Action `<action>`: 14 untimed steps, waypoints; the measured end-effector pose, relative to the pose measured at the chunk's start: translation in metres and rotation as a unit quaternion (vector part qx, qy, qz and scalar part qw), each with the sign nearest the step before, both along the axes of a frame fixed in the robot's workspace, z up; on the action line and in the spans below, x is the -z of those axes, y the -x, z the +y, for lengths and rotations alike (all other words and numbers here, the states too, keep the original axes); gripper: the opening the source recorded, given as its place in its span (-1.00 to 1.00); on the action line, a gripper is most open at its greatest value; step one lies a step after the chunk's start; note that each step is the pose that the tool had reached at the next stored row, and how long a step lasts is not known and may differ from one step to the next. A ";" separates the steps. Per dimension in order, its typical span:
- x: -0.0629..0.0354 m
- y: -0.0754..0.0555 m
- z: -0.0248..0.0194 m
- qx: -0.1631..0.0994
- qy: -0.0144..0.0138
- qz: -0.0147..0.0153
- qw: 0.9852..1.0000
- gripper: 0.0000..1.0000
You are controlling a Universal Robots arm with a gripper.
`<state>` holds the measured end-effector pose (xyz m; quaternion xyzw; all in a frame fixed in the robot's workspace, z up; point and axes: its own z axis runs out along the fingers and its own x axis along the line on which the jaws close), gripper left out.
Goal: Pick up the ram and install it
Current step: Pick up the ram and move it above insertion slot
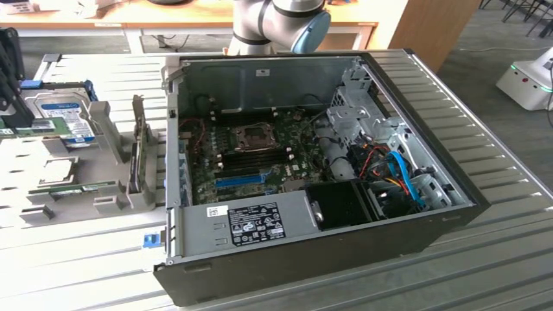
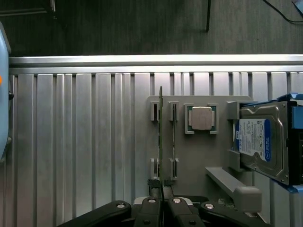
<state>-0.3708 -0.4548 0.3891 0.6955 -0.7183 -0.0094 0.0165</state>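
The ram [image 2: 161, 132] is a thin green stick held in my gripper above a grey fixture [image 2: 199, 156]. In the exterior view the ram [image 1: 83, 189] sits at the left, beside the open computer case [image 1: 415, 240]. My gripper [image 2: 163, 189] is shut on the ram's near end, its fingertips on either side of the ram's line. The ram is out of its holders. The motherboard [image 1: 259, 162] lies inside the case, with dark memory slots near its middle.
A silver hard drive [image 2: 260, 142] with a blue-and-white label leans in the fixture beside a processor chip [image 2: 201, 118]. A bright-blue slot strip [image 1: 239, 179] lies on the motherboard. The case walls stand tall around the board. The ribbed metal table [image 2: 85, 142] ends at an edge past the fixture.
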 end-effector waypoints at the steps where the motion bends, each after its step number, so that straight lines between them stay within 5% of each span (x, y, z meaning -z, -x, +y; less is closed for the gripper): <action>1: -0.0010 0.000 0.0000 0.000 0.000 0.000 1.000 -0.76; 14: -0.0067 0.000 0.0000 0.000 0.000 0.000 1.000 -0.76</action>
